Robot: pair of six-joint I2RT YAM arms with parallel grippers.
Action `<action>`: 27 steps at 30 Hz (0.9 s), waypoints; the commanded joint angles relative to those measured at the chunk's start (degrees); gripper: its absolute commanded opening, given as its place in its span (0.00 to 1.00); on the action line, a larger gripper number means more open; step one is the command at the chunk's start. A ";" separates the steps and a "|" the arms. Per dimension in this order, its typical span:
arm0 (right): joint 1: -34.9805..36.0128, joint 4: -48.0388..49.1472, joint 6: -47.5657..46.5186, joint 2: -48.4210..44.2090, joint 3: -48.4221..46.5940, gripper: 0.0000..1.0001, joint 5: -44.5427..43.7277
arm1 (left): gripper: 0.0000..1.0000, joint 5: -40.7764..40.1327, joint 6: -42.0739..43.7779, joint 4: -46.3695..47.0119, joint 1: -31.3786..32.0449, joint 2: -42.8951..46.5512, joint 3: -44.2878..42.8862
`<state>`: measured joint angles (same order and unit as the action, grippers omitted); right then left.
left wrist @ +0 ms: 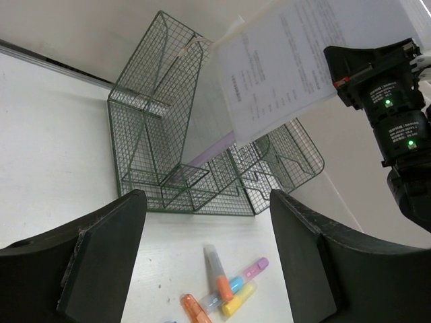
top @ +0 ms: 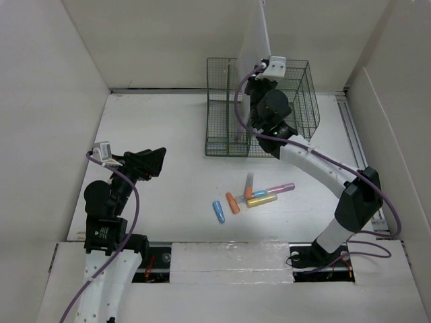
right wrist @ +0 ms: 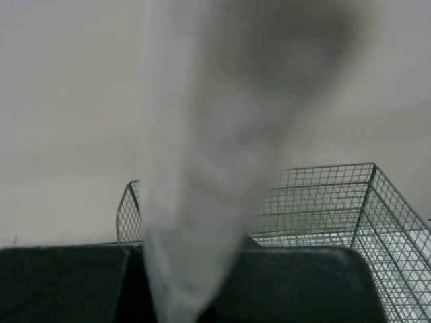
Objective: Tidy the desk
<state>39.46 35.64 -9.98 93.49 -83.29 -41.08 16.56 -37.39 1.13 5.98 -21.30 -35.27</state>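
The desk (top: 155, 134) is a white tabletop between white panel walls. My right gripper (top: 261, 79) is shut on a white printed sheet of paper (top: 254, 33) and holds it upright above the dark green wire-mesh organizer (top: 262, 108) at the back centre. In the right wrist view the paper (right wrist: 202, 168) is a blur rising from between the closed jaws (right wrist: 195, 282). Several highlighters (top: 249, 195) lie in a loose heap in the middle of the desk. My left gripper (top: 156, 161) is open and empty, above the desk's left part, facing the highlighters (left wrist: 222, 286) and the organizer (left wrist: 175, 134).
A purple flat thing (left wrist: 202, 158) lies inside the organizer. The right arm's forearm (top: 316, 165) stretches over the desk's right side. A metal rail (top: 353, 134) runs along the right wall. White panel walls (top: 40, 101) close in the desk.
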 commanded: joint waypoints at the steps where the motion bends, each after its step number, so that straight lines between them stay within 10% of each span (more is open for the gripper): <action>1: 1.23 5.06 -1.45 0.81 -1.79 0.00 -0.14 | 0.70 1.29 -0.23 3.71 0.35 -0.50 0.20; 27: 2.46 10.59 -12.70 -0.95 -10.67 0.00 -2.16 | 0.69 3.13 -1.37 5.64 0.35 -1.82 1.78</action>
<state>41.65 42.13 -21.74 93.76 -91.44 -43.48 18.65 -38.39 3.64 6.02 -23.35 -34.13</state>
